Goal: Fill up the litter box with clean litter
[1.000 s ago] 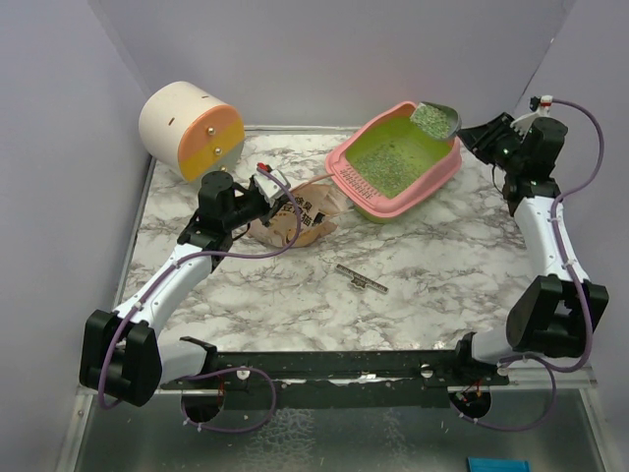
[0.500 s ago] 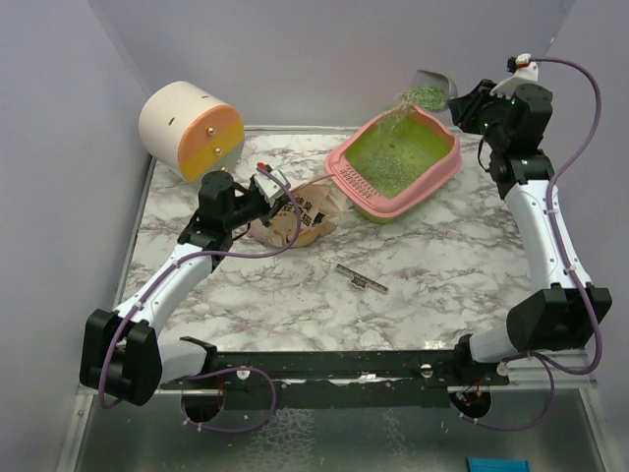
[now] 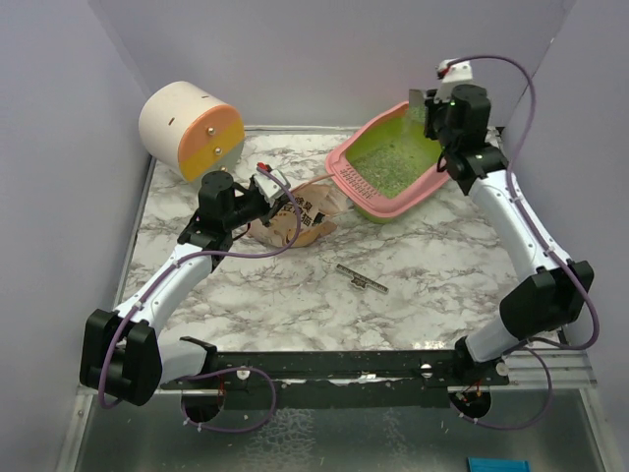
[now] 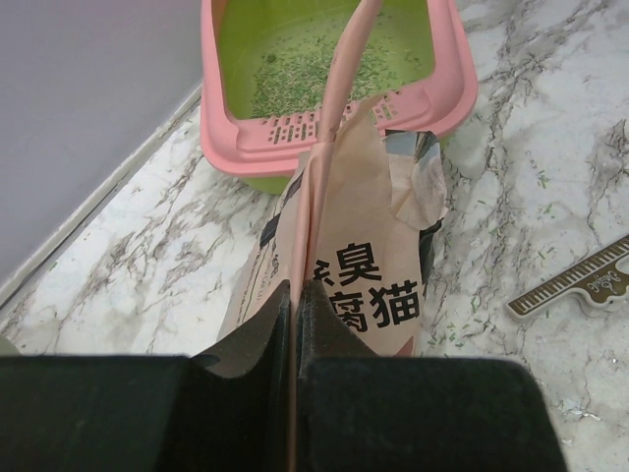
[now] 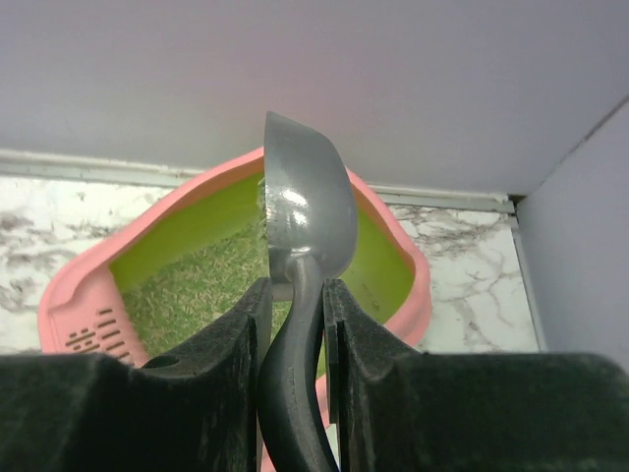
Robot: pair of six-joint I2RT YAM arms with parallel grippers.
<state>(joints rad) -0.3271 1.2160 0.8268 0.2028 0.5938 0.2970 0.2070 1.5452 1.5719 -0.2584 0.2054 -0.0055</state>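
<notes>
The pink litter box with its lime-green inside stands at the back right of the table. Greyish-green litter covers its floor. My right gripper is above the box's far corner and is shut on the handle of the grey metal scoop. The scoop is turned on its side over the box, and litter is still pouring out of it. My left gripper is shut on the edge of the peach-pink bag, which rests on the table just in front of the box's slotted rim. Litter shows in both wrist views.
A cream-and-orange cylinder lies at the back left. A thin dark strip with print lies mid-table, also in the left wrist view. Stray granules lie around the bag. Purple walls close the back and sides.
My right arm swung left over the box and tipped the scoop. The litter in it is pouring into the box. The left arm and bag have not moved.
</notes>
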